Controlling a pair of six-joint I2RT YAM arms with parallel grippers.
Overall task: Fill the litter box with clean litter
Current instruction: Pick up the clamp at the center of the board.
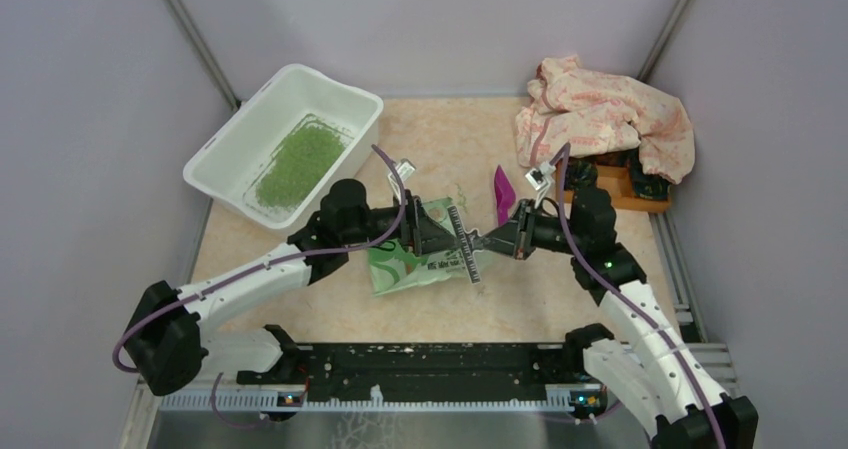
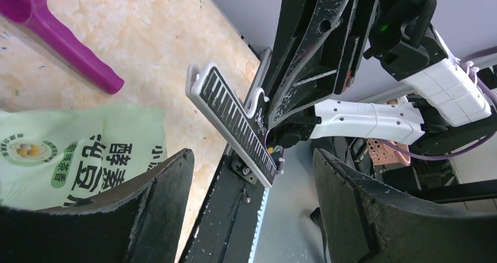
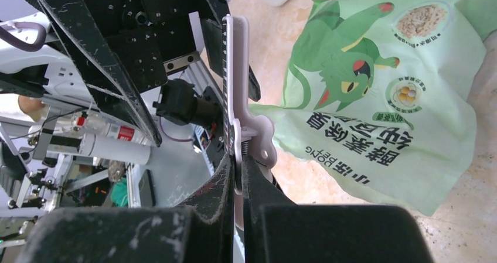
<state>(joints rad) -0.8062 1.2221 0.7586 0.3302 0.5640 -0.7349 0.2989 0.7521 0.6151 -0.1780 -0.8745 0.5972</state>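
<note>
Starting nearest my bases, my right gripper (image 3: 237, 166) is pinched tight on the white bag clip (image 3: 235, 99). In the overhead view the clip's long axis runs roughly near-to-far, crosswise to my fingers. Facing it from just to the left, my left gripper (image 1: 430, 234) stands wide with the clip between its fingers (image 2: 158, 187), poised above the light green litter bag (image 1: 410, 264). That bag lies flat on the table (image 1: 330, 309) between my two arms. The clip appears to be off the bag's edge, though I cannot tell whether the mouth is open. Just beyond the bag lies the purple scoop (image 1: 503, 195), nearer my right arm. Farther back and to the left sits the litter box (image 1: 225, 149), its long axis slanting from near-left to far-right. A patch of clean litter (image 1: 298, 162) covers only part of its floor, so I judge the filling partly done. Since the box lies far-left of the bag, on my left arm's side, my left gripper is the better placed to carry the bag there.
</note>
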